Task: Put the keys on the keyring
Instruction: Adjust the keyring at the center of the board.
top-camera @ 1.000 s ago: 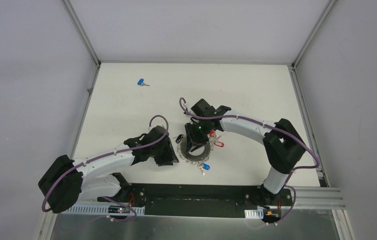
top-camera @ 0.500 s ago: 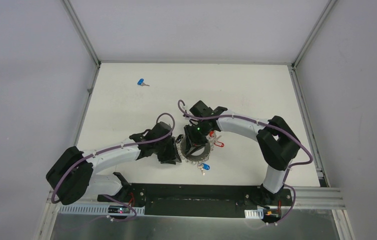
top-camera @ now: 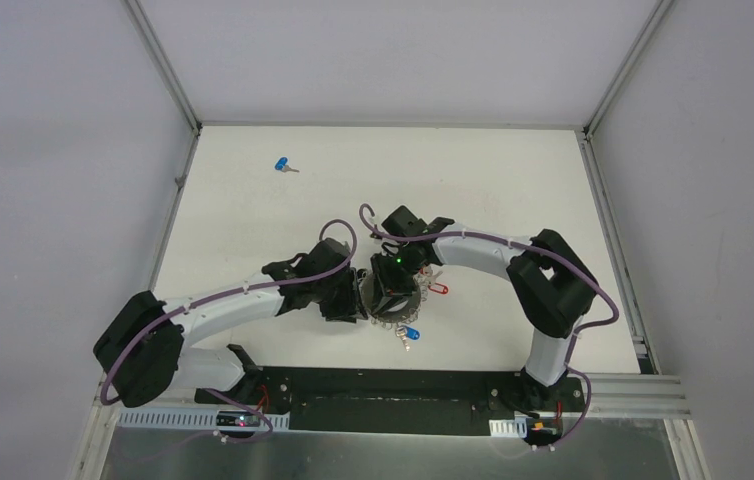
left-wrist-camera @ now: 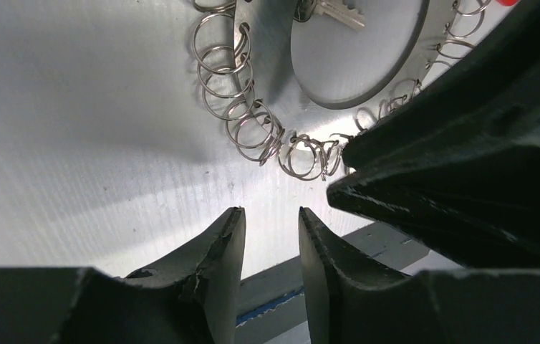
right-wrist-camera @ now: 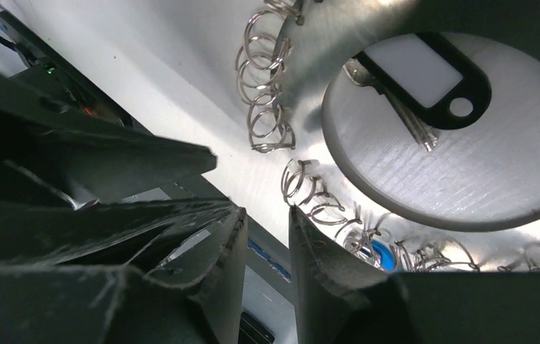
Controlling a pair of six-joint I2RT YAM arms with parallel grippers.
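Observation:
The keyring [top-camera: 384, 322] lies near the front middle of the table, mostly covered by both grippers. In the left wrist view its grey band [left-wrist-camera: 274, 64] carries a chain of small split rings [left-wrist-camera: 253, 129]. My left gripper [top-camera: 353, 304] hovers at its left edge, open, with nothing between the fingers [left-wrist-camera: 270, 213]. My right gripper [top-camera: 389, 298] sits over the ring, open with a narrow empty gap [right-wrist-camera: 267, 211], one fingertip [right-wrist-camera: 297, 218] close to the split rings [right-wrist-camera: 263, 107]. A loose blue-headed key [top-camera: 281, 165] lies far back left.
A blue-headed key [top-camera: 412, 334] and red tags [top-camera: 437, 288] hang on the ring's fringe. A key with a black tag [right-wrist-camera: 425, 75] lies inside the ring's hole. The two gripper bodies nearly touch. White walls enclose the table on three sides.
My left arm has edged slightly right, its gripper still at the keyring's left edge. The right gripper has shifted only slightly over the ring.

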